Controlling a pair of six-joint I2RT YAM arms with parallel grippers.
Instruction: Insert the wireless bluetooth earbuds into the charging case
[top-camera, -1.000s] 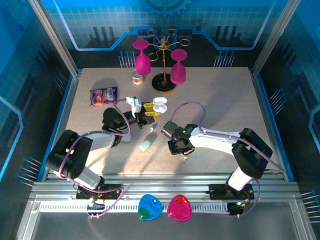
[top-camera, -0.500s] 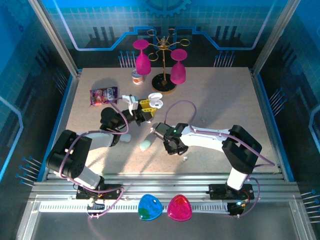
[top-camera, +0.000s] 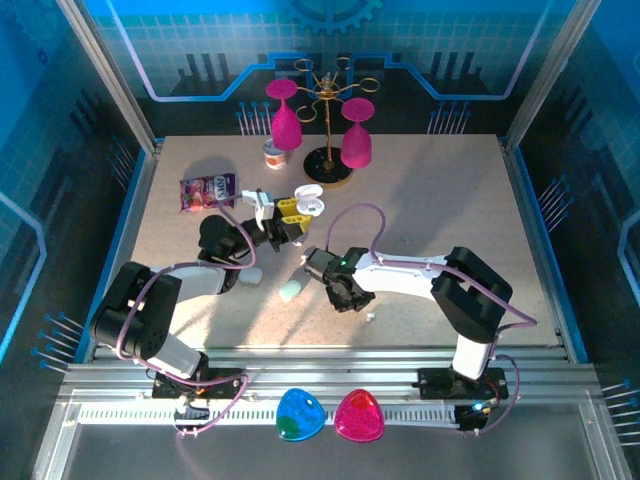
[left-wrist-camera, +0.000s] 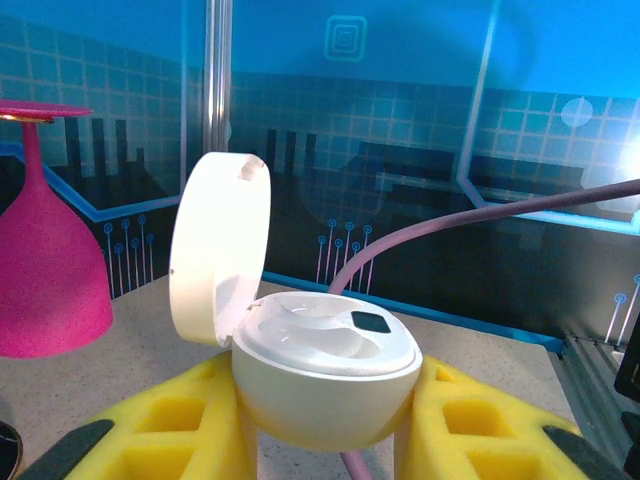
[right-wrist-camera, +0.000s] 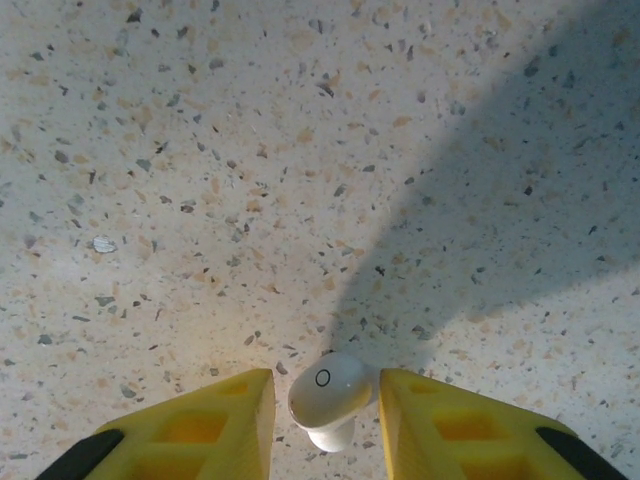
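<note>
My left gripper (left-wrist-camera: 325, 425) is shut on the white charging case (left-wrist-camera: 325, 375), yellow pads on both sides. The case's round lid (left-wrist-camera: 220, 245) stands open, showing the moulded wells. From above, this gripper (top-camera: 292, 212) holds the case (top-camera: 311, 199) at the table's middle left. Just to its right and nearer, my right gripper (top-camera: 341, 292) points down at the table. It (right-wrist-camera: 325, 405) is closing on one of the wireless bluetooth earbuds (right-wrist-camera: 330, 388), white and glossy, still resting on the speckled table. Another earbud (top-camera: 370, 317) lies on the table near the right arm.
A mint case (top-camera: 290, 290) and a pale one (top-camera: 250, 275) lie between the arms. At the back stand a gold rack (top-camera: 329, 165) with pink glasses (top-camera: 285, 125), a small cup (top-camera: 275, 154) and a snack packet (top-camera: 207, 190). A purple cable (left-wrist-camera: 450, 225) loops behind the case.
My right arm has swung left while its gripper has stayed almost in place, low over the table. The left gripper and the case have shifted slightly left and back.
</note>
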